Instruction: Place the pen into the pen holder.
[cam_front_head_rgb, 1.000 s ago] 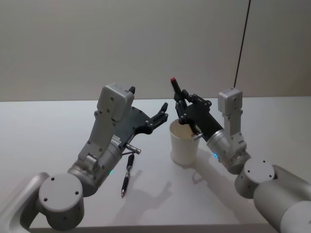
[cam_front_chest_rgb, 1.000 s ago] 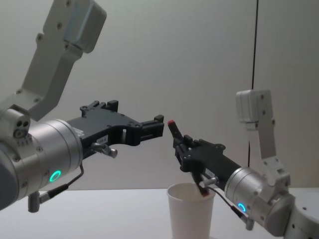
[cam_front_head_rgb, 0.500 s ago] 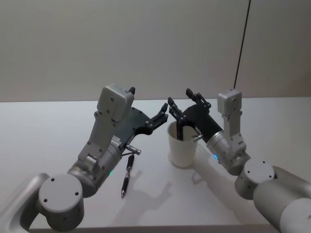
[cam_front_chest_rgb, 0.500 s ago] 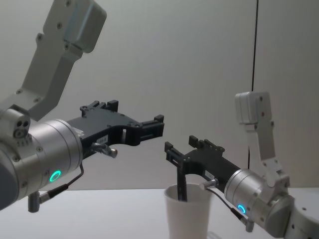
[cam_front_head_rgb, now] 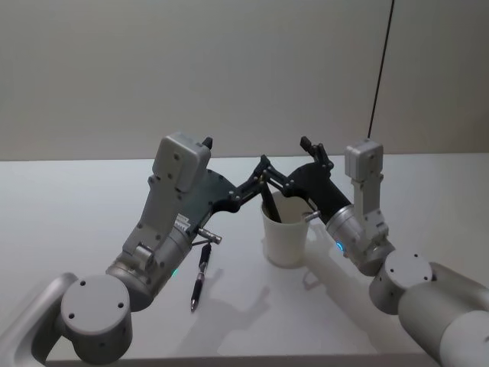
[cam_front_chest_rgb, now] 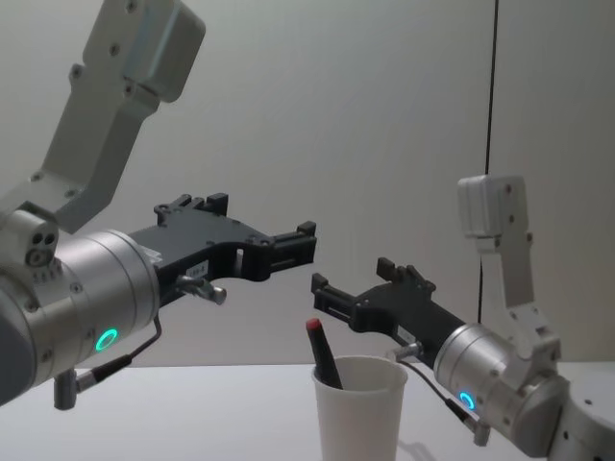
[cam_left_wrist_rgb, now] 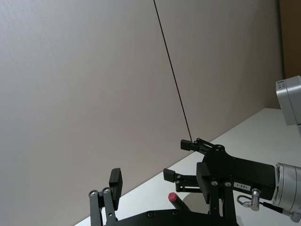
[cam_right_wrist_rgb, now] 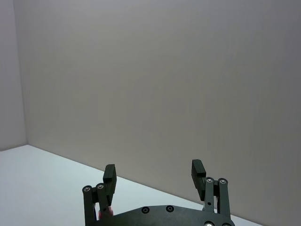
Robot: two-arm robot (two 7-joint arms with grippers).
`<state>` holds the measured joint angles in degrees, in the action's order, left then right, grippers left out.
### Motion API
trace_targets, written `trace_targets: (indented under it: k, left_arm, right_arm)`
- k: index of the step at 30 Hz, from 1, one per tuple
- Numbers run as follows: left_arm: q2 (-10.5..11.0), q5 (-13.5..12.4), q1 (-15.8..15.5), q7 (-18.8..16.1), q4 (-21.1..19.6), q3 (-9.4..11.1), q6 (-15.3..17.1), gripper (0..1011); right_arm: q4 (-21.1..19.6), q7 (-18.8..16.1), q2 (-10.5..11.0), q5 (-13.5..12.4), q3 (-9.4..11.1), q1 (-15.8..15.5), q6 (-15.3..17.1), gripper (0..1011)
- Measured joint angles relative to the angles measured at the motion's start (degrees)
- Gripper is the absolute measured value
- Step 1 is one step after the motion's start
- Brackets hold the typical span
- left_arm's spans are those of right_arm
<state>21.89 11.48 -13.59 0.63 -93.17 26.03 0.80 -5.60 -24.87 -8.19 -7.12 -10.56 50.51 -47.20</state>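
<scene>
Pen holder (cam_front_head_rgb: 285,238): head view, we're seeing it standing on the table (cam_front_head_rgb: 76,199), pen (cam_front_head_rgb: 268,206) leaning inside.
Right gripper (cam_front_head_rgb: 284,153): we're reading fingers spread wide, empty, hovering over the rim.
Left gripper (cam_front_chest_rgb: 307,242): chest view, hovering nearby, fingers apart, gripping nothing.

White table (cam_front_head_rgb: 61,229), plain grey wall (cam_front_head_rgb: 153,69), thin black cable (cam_front_head_rgb: 382,61) hanging.

One plain white paper cup (cam_front_head_rgb: 286,238), two slim dark pens, the red-capped pen (cam_front_chest_rgb: 322,353) and the loose pen (cam_front_head_rgb: 200,274), and two black metal grippers, left gripper (cam_front_head_rgb: 252,182) and right gripper (cam_front_head_rgb: 284,153).
</scene>
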Motion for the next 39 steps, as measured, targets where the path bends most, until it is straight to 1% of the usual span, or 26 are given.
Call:
trace_targets:
  k: [5,7,8,9,10,11,13,14,15,16,19,20,21,22,23,24,25,26,27,28,30,33,36,37,38,39]
  left_arm:
    - [0.0,0.0,0.0,0.0,0.0,0.0,0.0,1004]
    - [0.0,0.0,0.0,0.0,0.0,0.0,0.0,1004]
    - [0.0,0.0,0.0,0.0,0.0,0.0,0.0,1004]
    - [0.0,0.0,0.0,0.0,0.0,0.0,0.0,1004]
    - [0.0,0.0,0.0,0.0,0.0,0.0,0.0,1004]
    - [0.0,0.0,0.0,0.0,0.0,0.0,0.0,1004]
    - [0.0,0.0,0.0,0.0,0.0,0.0,0.0,1004]
    - [0.0,0.0,0.0,0.0,0.0,0.0,0.0,1004]
    - [0.0,0.0,0.0,0.0,0.0,0.0,0.0,1004]
    - [0.0,0.0,0.0,0.0,0.0,0.0,0.0,1004]
    - [0.0,0.0,0.0,0.0,0.0,0.0,0.0,1004]
    - [0.0,0.0,0.0,0.0,0.0,0.0,0.0,1004]
    - [0.0,0.0,0.0,0.0,0.0,0.0,0.0,1004]
    - [0.0,0.0,0.0,0.0,0.0,0.0,0.0,1004]
    - [0.0,0.0,0.0,0.0,0.0,0.0,0.0,1004]
    - [0.0,0.0,0.0,0.0,0.0,0.0,0.0,1004]
    - [0.0,0.0,0.0,0.0,0.0,0.0,0.0,1004]
    - [0.0,0.0,0.0,0.0,0.0,0.0,0.0,1004]
    - [0.01,0.0,0.0,0.0,0.0,0.0,0.0,1004]
    - [0.0,0.0,0.0,0.0,0.0,0.0,0.0,1004]
    - [0.0,0.0,0.0,0.0,0.0,0.0,0.0,1004]
    - [0.0,0.0,0.0,0.0,0.0,0.0,0.0,1004]
    - [0.0,0.0,0.0,0.0,0.0,0.0,0.0,1004]
    - [0.0,0.0,0.0,0.0,0.0,0.0,0.0,1004]
    - [0.0,0.0,0.0,0.0,0.0,0.0,0.0,1004]
    - [0.0,0.0,0.0,0.0,0.0,0.0,0.0,1004]
  right_arm:
    - [-0.62,-0.14,-0.02,-0.51,0.59,-0.08,-0.15,1002]
    - [-1.87,-0.14,0.02,-0.75,0.91,-0.58,0.0,1002]
    - [-3.25,-0.03,0.07,-0.9,1.03,-1.2,0.53,1002]
    - [-5.46,0.23,0.21,-0.98,1.14,-2.21,1.53,1002]
    - [-5.46,0.23,0.21,-0.98,1.14,-2.21,1.53,1002]
    - [-7.31,0.39,0.32,-0.99,1.18,-3.08,2.15,1002]
    - [-14.72,1.39,0.8,-1.05,1.25,-6.66,5.66,1001]
    - [-15.82,1.65,0.88,-1.07,1.25,-7.19,6.56,1002]
    - [-18.04,1.95,1.04,-1.11,1.27,-8.23,7.48,1002]
    - [-21.46,2.63,1.28,-1.2,1.29,-9.82,9.5,1002]
    - [-26.64,3.5,1.64,-1.31,1.34,-12.22,12.05,1002]
    - [-27.57,3.79,1.7,-1.35,1.35,-12.89,12.94,1002]
    - [-30.87,4.42,1.92,-1.4,1.37,-14.13,14.61,1002]
    - [-32.34,4.85,2.03,-1.42,1.39,-14.78,15.71,1002]
    - [-35.35,5.53,2.23,-1.44,1.42,-16.12,17.42,1002]
    - [-36.59,5.84,2.33,-1.44,1.43,-16.68,18.23,1002]
    - [-39.12,6.67,2.5,-1.44,1.47,-17.8,20.05,1002]
    - [-39.12,6.67,2.5,-1.44,1.47,-17.8,20.05,1002]
    - [-40.62,7.05,2.63,-1.44,1.51,-18.47,20.88,1002]
    - [-42.54,7.8,2.84,-1.44,1.58,-19.51,22.43,1002]
    - [-45.04,8.54,3.03,-1.43,1.65,-20.46,23.93,1002]
    - [-50.01,10.72,3.54,-1.28,1.9,-22.76,27.73,1002]
    - [-53.06,12.14,3.92,-1.18,2.13,-24.26,29.99,1002]
    - [-55.02,12.96,4.18,-1.15,2.29,-25.26,31.34,1002]
    - [-55.61,13.36,4.26,-1.14,2.35,-25.57,31.9,1002]
    - [-57.56,14.31,4.56,-1.13,2.55,-26.64,33.35,1002]
